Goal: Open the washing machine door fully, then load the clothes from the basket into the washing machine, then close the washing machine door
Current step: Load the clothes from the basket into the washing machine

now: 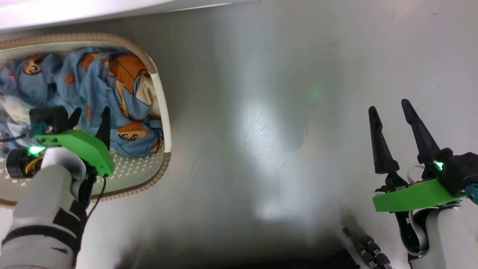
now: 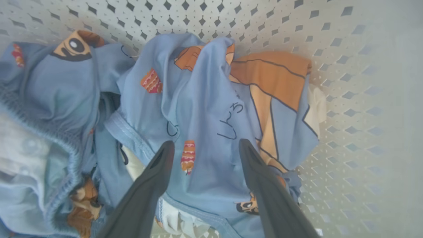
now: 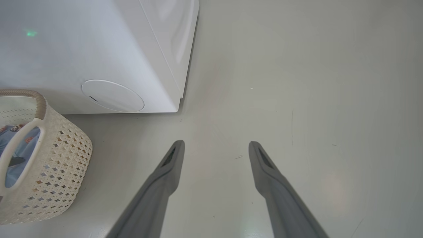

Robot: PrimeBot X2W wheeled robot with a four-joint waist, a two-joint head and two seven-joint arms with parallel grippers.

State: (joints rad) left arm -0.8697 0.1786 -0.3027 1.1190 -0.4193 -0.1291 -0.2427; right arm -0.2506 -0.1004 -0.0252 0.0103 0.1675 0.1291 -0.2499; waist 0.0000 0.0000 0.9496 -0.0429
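Left fingers (image 2: 150,188) wide over clothes (image 2: 205,109) in basket (image 2: 347,99), right fingers (image 3: 158,188) wide above floor (image 3: 297,82), washing machine (image 3: 82,49) nearby

The left claw (image 1: 91,112) angles forward and down from its pale forearm (image 1: 41,209) at the lower left, its two dark fingers spread apart. The right claw (image 1: 389,106) sits low on the right, fingers wide and pointing up.

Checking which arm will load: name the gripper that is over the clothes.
The left gripper: its open fingers hang over the clothes inside the basket; the right gripper is open over the floor.
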